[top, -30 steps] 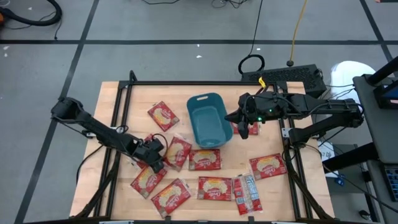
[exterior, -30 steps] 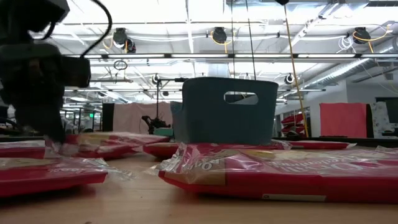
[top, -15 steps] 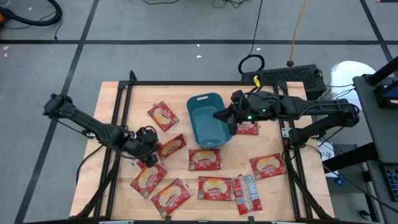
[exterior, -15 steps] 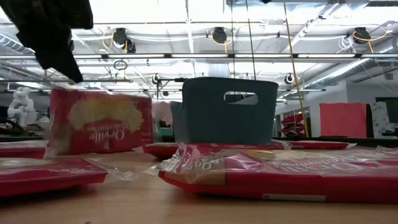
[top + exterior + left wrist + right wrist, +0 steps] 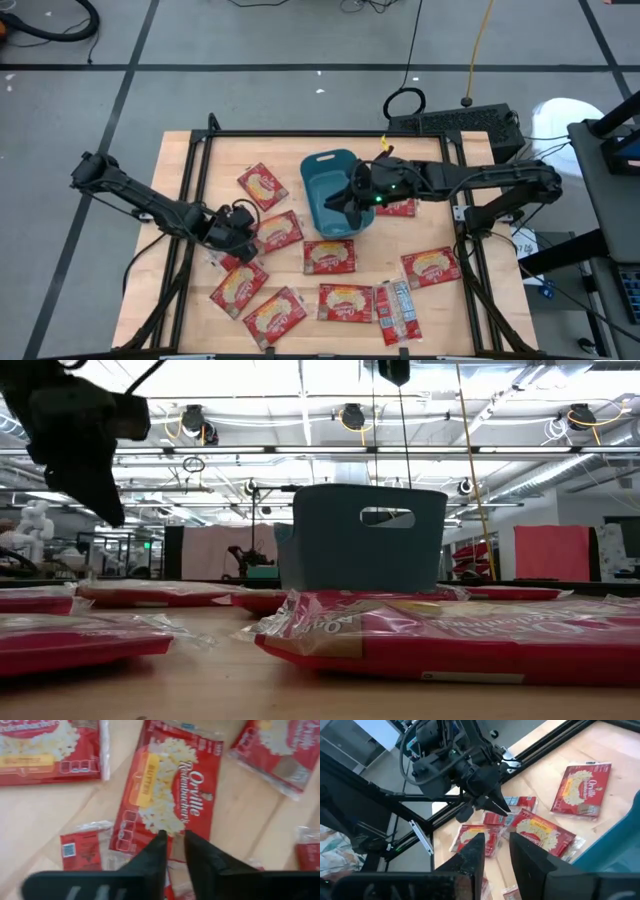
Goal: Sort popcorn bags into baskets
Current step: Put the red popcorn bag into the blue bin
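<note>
Basket (image 5: 318, 160): teal, one, at 12 o'clock on the surface (image 5: 190, 170). No bag shows in the part of its inside not covered by the right arm, so no packet can be counted as sorted.

Bags, all lying flat on the surface, at least nine:
- one (image 5: 262, 186) at 9 o'clock of the basket;
- one (image 5: 278, 231) at 8 o'clock, just beside the left end effector;
- one (image 5: 329, 256) at 6 o'clock;
- one (image 5: 399, 207) at 3 o'clock, close against the basket wall;
- one (image 5: 430, 267) at 4 o'clock;
- four along the near edge, one of them (image 5: 397, 310) silver side up.

Left end effector (image 5: 173, 835): fingers narrowly apart, holding nothing, just above the 8 o'clock bag.

Right end effector (image 5: 495, 836): fingers narrowly apart, holding nothing, over the basket.

Judgement: the task is at its start; nearly all the sorting is left.
</note>
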You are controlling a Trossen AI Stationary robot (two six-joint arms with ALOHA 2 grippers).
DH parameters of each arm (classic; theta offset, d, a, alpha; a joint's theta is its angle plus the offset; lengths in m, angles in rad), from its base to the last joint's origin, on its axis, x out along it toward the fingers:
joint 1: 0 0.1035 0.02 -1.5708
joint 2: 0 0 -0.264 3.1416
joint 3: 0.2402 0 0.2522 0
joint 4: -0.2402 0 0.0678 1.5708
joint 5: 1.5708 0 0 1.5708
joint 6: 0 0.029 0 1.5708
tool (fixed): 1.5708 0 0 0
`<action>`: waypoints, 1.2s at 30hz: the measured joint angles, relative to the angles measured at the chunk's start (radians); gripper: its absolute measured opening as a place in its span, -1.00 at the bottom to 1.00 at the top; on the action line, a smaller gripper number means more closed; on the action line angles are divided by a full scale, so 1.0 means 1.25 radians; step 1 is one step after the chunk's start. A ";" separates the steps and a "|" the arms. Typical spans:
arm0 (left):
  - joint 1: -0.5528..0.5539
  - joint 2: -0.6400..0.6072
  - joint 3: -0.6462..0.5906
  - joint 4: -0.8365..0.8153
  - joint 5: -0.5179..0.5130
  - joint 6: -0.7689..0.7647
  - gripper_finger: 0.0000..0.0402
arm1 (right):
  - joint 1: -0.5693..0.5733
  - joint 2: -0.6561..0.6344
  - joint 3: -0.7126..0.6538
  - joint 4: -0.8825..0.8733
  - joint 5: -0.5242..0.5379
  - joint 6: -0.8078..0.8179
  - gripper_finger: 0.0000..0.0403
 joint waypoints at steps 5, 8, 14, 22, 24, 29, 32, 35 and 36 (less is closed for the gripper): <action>0.036 0.043 0.000 0.003 -0.018 0.073 -0.06 | 0.000 -0.007 0.000 -0.006 0.001 -0.021 -0.55; 0.095 0.074 0.000 0.023 0.017 0.128 0.23 | 0.000 -0.006 0.000 -0.013 0.000 -0.038 -0.55; 0.264 0.129 -0.001 0.101 0.192 0.218 0.46 | -0.002 -0.007 0.000 -0.031 -0.002 -0.048 -0.55; 0.427 0.138 -0.001 0.089 0.339 0.328 0.34 | -0.002 -0.032 0.001 -0.082 -0.002 -0.044 -0.55; 0.449 0.138 -0.001 0.093 0.349 0.350 0.29 | -0.008 -0.039 0.001 -0.098 -0.002 -0.045 -0.55; 0.480 0.145 -0.001 0.087 0.388 0.344 0.25 | -0.019 -0.048 0.001 -0.111 -0.002 -0.035 -0.55; 0.481 0.151 -0.001 0.083 0.396 0.332 0.34 | -0.023 -0.049 0.001 -0.110 -0.002 -0.035 -0.55; 0.491 0.168 -0.001 0.074 0.433 0.306 0.49 | -0.023 -0.050 0.001 -0.112 -0.003 -0.040 -0.55; 0.498 0.175 0.000 0.077 0.460 0.304 0.55 | -0.023 -0.049 0.001 -0.113 -0.003 -0.042 -0.55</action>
